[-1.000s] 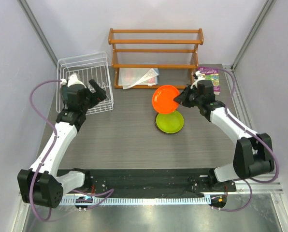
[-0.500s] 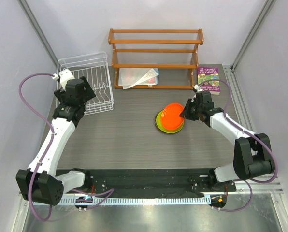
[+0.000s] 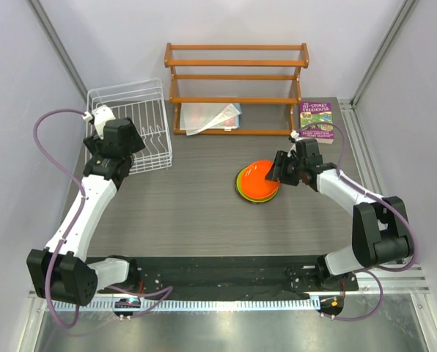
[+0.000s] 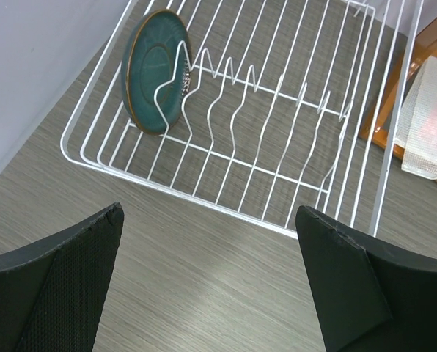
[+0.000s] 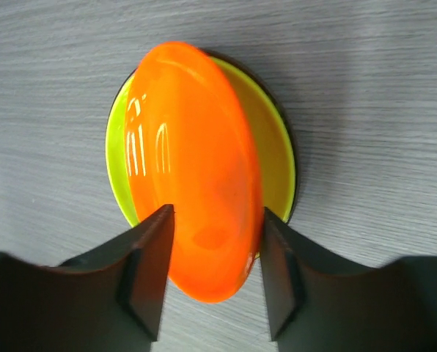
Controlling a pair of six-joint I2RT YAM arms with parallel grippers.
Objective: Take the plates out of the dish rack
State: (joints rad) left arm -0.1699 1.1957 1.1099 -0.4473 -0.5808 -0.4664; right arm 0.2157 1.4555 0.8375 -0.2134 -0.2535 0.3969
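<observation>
Swung round, the left gripper [image 4: 210, 216] hangs wide open just short of the dish rack [image 3: 149, 121] in the table's [image 3: 189, 205] far-left corner, teal plate [image 4: 156, 70] upright among its tines, while right of centre the orange plate [image 5: 193, 147], now lowered, rests on the lime green plate [image 5: 277, 147], right gripper [image 5: 215, 213] loosened astride its rim.

**Camera layout**

Top view: high behind the rig, I see the whole table [image 3: 189, 213]. Left wrist looks closely down into the dish rack [image 4: 196, 194]; right wrist close over the orange plate [image 5: 196, 169]. Top view shares both, the rack perhaps too small to read.
</observation>
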